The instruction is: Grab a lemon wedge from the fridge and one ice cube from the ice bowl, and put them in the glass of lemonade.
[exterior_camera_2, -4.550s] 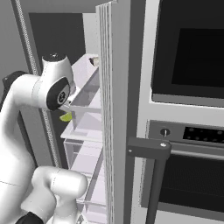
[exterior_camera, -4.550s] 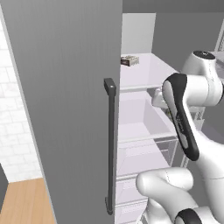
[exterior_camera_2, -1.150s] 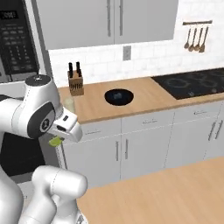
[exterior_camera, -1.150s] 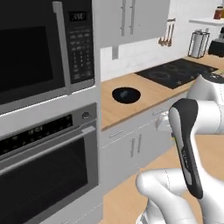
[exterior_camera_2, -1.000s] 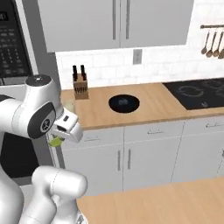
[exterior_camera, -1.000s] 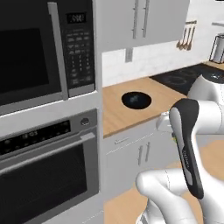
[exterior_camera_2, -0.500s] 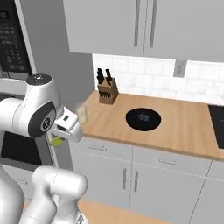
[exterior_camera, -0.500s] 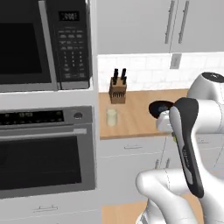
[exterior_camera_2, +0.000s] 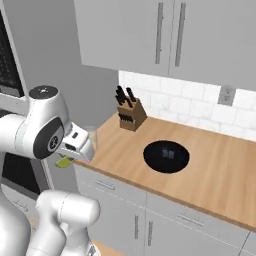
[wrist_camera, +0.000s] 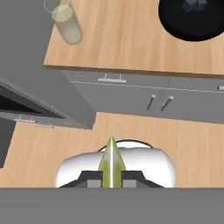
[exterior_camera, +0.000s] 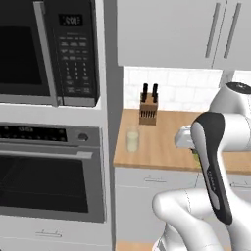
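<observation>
Wood counter runs under grey upper cabinets, w/ white tile backsplash behind; wall oven & microwave stacked to its left. Gripper is closed tight on the lemon wedge, yellow-green, pinched betw. the two finger tips, pointed end sticking out ahead. Right base view shows the wedge under the hand, off the counter's front edge, near its left end. Glass of lemonade stands upright on the counter nr the left end, just in front of the knife block, apart from it. Ice bowl sits further right on the counter, well apart from the glass; pale bits inside. Hand view: glass top left, bowl top right, grey drawer fronts below the counter edge.
</observation>
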Robot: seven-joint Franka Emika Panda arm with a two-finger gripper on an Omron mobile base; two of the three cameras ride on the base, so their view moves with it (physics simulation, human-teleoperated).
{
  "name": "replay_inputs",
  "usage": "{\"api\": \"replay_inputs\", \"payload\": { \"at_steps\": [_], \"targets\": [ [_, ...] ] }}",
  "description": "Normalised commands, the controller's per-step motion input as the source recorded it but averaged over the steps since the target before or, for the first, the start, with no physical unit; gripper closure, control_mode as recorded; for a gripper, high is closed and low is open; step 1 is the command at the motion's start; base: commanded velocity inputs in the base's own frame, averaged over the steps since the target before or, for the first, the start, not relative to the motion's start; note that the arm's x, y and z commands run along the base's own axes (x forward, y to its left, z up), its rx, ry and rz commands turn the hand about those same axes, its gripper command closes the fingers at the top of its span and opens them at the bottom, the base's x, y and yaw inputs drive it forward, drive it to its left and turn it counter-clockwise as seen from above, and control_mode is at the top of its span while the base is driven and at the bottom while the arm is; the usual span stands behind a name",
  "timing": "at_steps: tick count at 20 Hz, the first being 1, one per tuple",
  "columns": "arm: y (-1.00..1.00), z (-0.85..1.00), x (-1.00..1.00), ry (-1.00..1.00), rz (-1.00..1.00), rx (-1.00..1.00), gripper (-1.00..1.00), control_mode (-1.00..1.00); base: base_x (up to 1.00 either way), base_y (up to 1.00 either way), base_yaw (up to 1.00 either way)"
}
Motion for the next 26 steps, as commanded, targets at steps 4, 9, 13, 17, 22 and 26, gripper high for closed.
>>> {"api": "replay_inputs", "payload": {
  "at_steps": [4, 9, 13, 17, 22, 26],
  "targets": [
    [0.00, 0.00, 0.00, 0.00, 0.00, 0.00, 1.00, 1.00, 0.77, -0.49, 0.01],
    [0.00, 0.00, 0.00, 0.00, 0.00, 0.00, 1.00, 1.00, 0.18, -0.47, 0.00],
    [0.00, 0.00, 0.00, 0.00, 0.00, 0.00, 1.00, 1.00, 0.38, -0.18, 0.00],
    [0.00, 0.00, 0.00, 0.00, 0.00, 0.00, 1.00, 1.00, 0.00, 0.00, 0.01],
    [0.00, 0.00, 0.00, -0.01, 0.03, 0.00, 1.00, -1.00, 0.00, 0.00, 0.00],
    [0.48, 0.00, 0.03, -0.12, 0.42, 0.00, 1.00, -1.00, 0.00, 0.00, 0.00]
  ]
}}
